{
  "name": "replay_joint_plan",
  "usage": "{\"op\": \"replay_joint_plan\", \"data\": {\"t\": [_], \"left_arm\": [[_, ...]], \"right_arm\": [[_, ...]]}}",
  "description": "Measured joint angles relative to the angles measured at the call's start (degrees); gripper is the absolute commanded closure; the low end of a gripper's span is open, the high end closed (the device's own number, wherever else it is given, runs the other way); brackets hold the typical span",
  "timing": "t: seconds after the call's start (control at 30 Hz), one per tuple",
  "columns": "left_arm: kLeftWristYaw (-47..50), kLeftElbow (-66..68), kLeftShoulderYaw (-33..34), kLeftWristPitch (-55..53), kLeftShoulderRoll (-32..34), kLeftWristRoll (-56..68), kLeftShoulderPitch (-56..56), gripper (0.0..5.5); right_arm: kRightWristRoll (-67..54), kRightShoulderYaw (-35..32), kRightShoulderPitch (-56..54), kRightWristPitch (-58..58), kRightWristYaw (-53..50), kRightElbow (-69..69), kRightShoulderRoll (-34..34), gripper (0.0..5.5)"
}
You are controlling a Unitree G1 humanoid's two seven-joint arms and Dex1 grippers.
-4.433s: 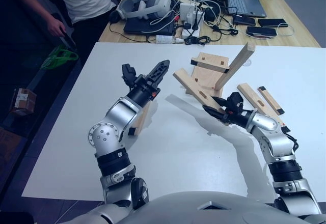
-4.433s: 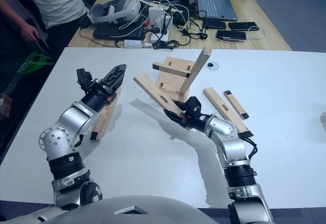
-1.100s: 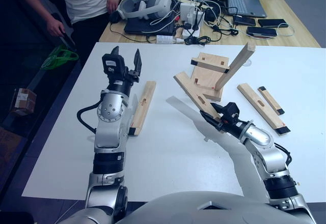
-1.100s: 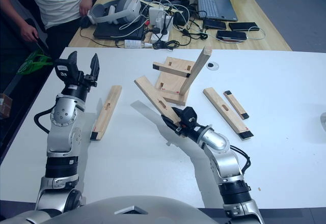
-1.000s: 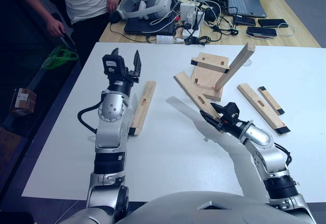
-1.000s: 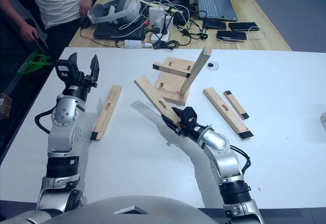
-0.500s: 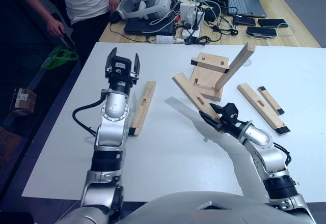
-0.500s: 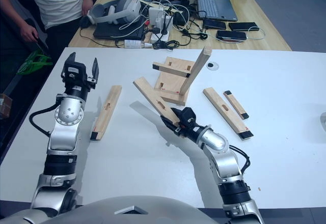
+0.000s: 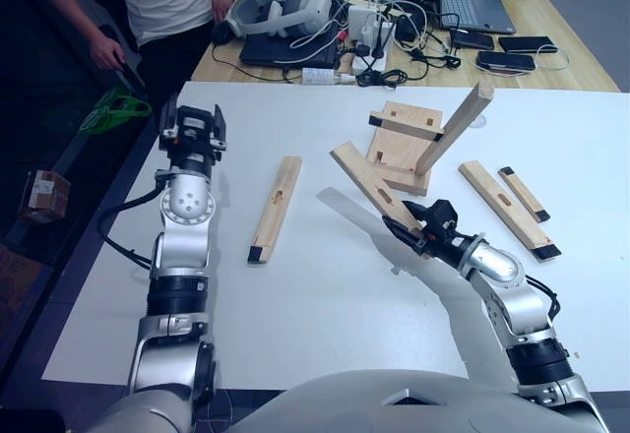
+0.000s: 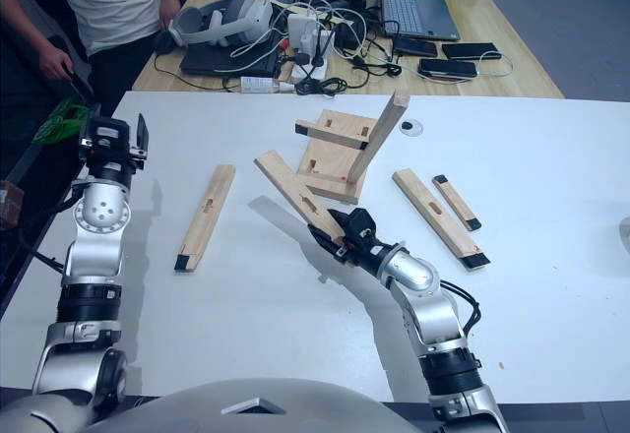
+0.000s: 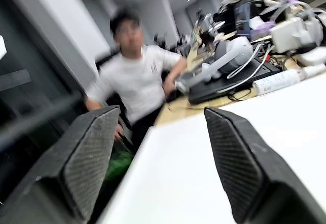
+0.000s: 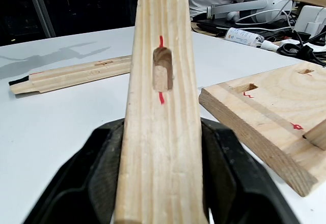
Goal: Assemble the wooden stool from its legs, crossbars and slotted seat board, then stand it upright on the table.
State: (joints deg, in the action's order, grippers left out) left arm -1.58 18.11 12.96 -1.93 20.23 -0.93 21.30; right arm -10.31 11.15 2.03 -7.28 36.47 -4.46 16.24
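Your left gripper point(image 9: 194, 116) is raised at the table's point(image 9: 325, 295) far left corner, right by the left edge, with its two fingers spread wide and nothing between them. Past that edge the floor is dark, with a green object point(image 9: 116, 110) and a small cardboard box point(image 9: 44, 193) on it.

Your right gripper point(image 9: 409, 233) is clamped on the lower end of a slotted stool leg point(image 9: 366, 185). The leg is lifted off the table and tilts up toward the far left. Its length crosses in front of the near corner of the seat board point(image 9: 399, 148); you cannot tell whether the two touch. The board lies flat past the middle of the table, with a dark-ended crossbar point(image 9: 405, 128) across it and another leg point(image 9: 455, 128) leaning up from it.

A loose slotted leg point(image 9: 274, 207) lies flat between your two arms, apart from both. On your right, a long slotted piece point(image 9: 500, 207) and a shorter piece point(image 9: 522, 194) lie side by side, near the right forearm.

The near half of the white table is open. Beyond the far edge stands a wooden desk point(image 9: 581, 59) crowded with laptops, a headset point(image 9: 285, 10), cables and phones.
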Motion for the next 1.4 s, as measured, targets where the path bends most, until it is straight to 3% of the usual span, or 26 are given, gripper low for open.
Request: {"op": "replay_joint_plan", "data": {"t": [0.17,0.33,0.5,0.53,0.67,0.83,0.9,1.03,1.1,1.17,1.3,1.4], "left_arm": [[-2.33,24.14,6.31,3.36,2.06,7.67,16.44,2.39],[0.83,50.09,9.53,5.03,6.47,8.50,25.87,2.24],[0.13,52.59,7.04,11.32,9.66,6.08,26.99,2.24],[-0.38,48.43,5.47,14.22,8.55,5.37,25.80,2.24],[-0.07,25.42,2.53,16.07,2.72,5.13,14.49,2.24],[0.94,-5.55,-2.50,11.57,-5.18,4.92,-10.86,2.24],[0.77,-17.02,-4.32,10.02,-6.41,4.89,-21.98,2.24],[0.78,-38.97,-9.07,3.68,-8.29,3.32,-41.86,2.24],[0.98,-46.64,-13.85,-3.14,-10.11,1.34,-40.78,2.24],[1.06,-48.83,-16.18,-7.12,-11.41,0.24,-36.14,2.24],[1.20,-48.45,-21.75,-13.02,-14.07,-3.18,-27.38,2.24],[1.35,-48.13,-22.42,-13.99,-14.80,-3.64,-26.88,2.24]], "right_arm": [[0.01,0.04,-0.24,0.16,0.08,0.15,-0.22,3.46],[0.02,0.03,-1.26,0.22,0.26,0.63,-0.40,4.26],[0.01,0.02,-1.83,0.28,0.40,0.68,-0.34,5.06],[0.04,-0.01,-1.71,0.36,0.31,0.66,-0.27,5.30],[0.04,-0.07,-0.93,0.40,0.05,0.54,-0.14,5.35],[-0.09,-1.90,3.48,0.38,-2.71,-2.70,-0.38,5.35],[-0.28,-6.11,7.22,0.37,-7.84,-7.46,-2.33,5.35],[1.48,-19.56,11.94,-0.40,-28.49,-19.52,-10.34,5.35],[7.33,-21.77,11.55,-4.85,-40.01,-22.21,-14.80,5.35],[9.34,-19.77,10.88,-7.60,-42.05,-22.10,-15.82,5.35],[11.69,-10.42,7.57,-3.35,-35.53,-20.77,-13.83,5.35],[8.87,-7.73,10.50,0.27,-28.43,-20.66,-11.10,5.35]]}}
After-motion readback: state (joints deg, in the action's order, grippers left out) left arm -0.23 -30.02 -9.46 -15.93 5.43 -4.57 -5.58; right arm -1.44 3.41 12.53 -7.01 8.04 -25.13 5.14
